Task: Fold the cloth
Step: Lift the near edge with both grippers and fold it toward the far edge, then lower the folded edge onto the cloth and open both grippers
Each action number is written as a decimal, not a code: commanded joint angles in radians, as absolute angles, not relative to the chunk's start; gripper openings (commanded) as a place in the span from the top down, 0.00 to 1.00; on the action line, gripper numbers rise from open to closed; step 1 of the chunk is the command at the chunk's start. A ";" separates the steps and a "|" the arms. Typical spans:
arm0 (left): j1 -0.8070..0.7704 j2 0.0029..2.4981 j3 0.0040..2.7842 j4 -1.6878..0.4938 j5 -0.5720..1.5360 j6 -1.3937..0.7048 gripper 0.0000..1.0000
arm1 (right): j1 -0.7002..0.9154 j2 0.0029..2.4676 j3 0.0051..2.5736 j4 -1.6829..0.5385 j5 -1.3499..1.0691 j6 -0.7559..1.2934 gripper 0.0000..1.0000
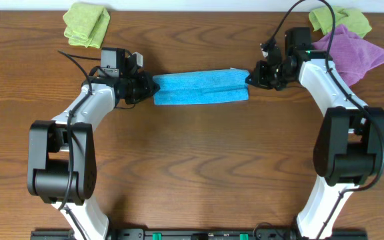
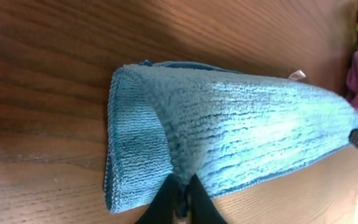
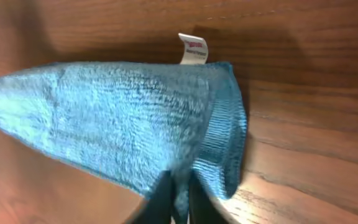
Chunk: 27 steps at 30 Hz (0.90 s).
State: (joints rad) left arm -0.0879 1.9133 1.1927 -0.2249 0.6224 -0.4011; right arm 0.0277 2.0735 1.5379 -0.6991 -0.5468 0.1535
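Note:
The sky-blue cloth is stretched into a long folded band between both grippers, at the far middle of the table. My left gripper is shut on the cloth's left end; in the left wrist view the fingers pinch the cloth. My right gripper is shut on the right end; in the right wrist view its fingers pinch the cloth. The white tag sticks out at the far edge.
A lime-green cloth lies at the far left. A purple cloth and another lime-green cloth lie at the far right, behind the right arm. The table is dark wood.

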 commanded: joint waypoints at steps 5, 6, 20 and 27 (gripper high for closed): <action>-0.087 1.909 1.216 -0.229 0.649 -0.357 0.12 | 0.031 2.087 1.551 -0.700 -0.527 0.133 0.12; -0.087 1.903 1.221 -0.231 0.650 -0.353 0.14 | 0.030 2.085 1.552 -0.699 -0.527 0.133 0.14; -0.237 1.828 1.294 -0.321 0.200 -0.258 0.95 | 0.159 2.024 1.625 -0.701 -0.234 0.088 0.99; -0.310 1.896 1.294 -0.292 -0.038 -0.258 0.94 | 0.252 2.055 1.625 -0.695 0.000 0.089 0.99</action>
